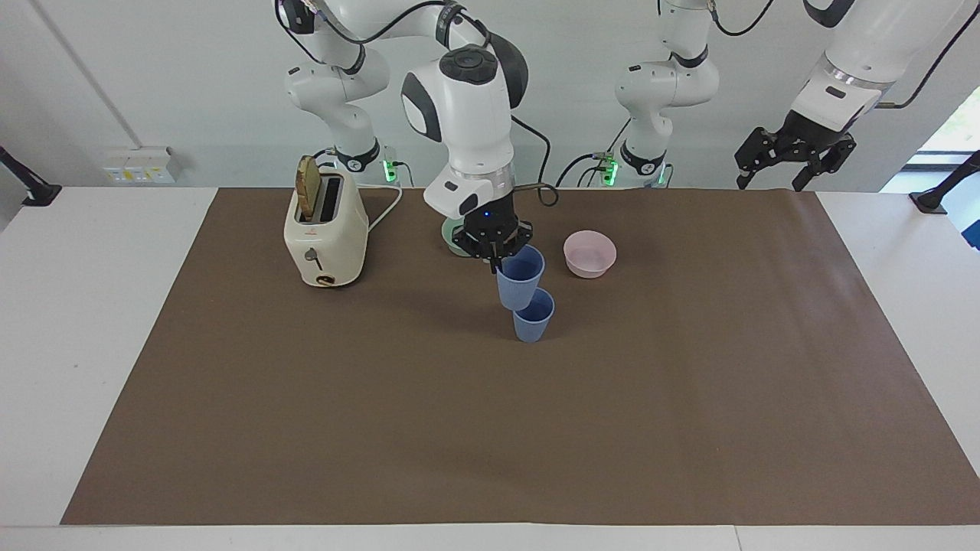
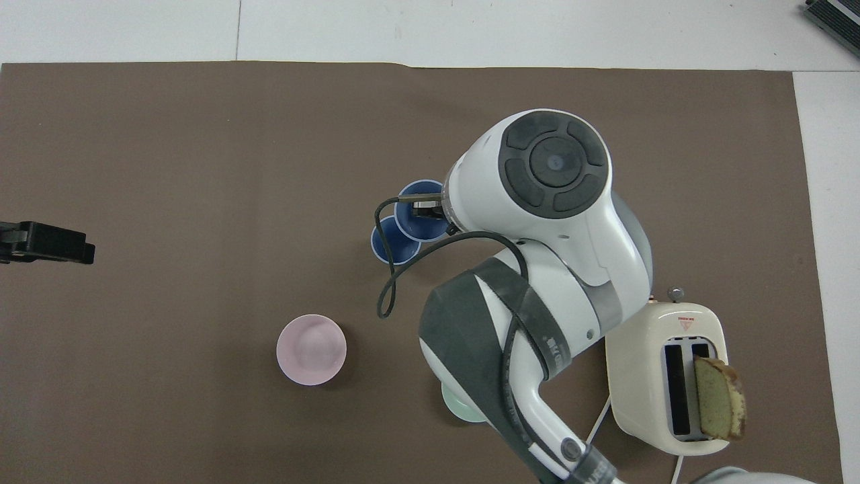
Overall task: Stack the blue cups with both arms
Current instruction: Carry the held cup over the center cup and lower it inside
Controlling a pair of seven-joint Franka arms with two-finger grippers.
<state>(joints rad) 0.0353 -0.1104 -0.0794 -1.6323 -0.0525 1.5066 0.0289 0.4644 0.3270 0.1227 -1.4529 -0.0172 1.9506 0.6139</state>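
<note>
The right gripper [image 1: 499, 252] pinches the rim of the carried blue cup [image 1: 520, 277], keeping it upright over the standing blue cup [image 1: 533, 314] mid-mat for nesting. The left gripper [image 1: 793, 153] waits spread open above the mat's left end.

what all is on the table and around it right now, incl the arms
held cup: 1, blue, in the right gripper, over the standing cup
standing cup: 1, blue, mid-mat, upright
pink bowl: 1, pale pink, nearer to the robots than the cups
green bowl: 1, mint, mostly hidden by the right arm
toaster: 1, cream, right arm's end of the mat
bread: 1 slice, brown, in a toaster slot
mat: 1, brown, covers the table
right gripper: 1, black, shut on held cup's rim
left gripper: 1, black, open, waits raised at its end of the table
</note>
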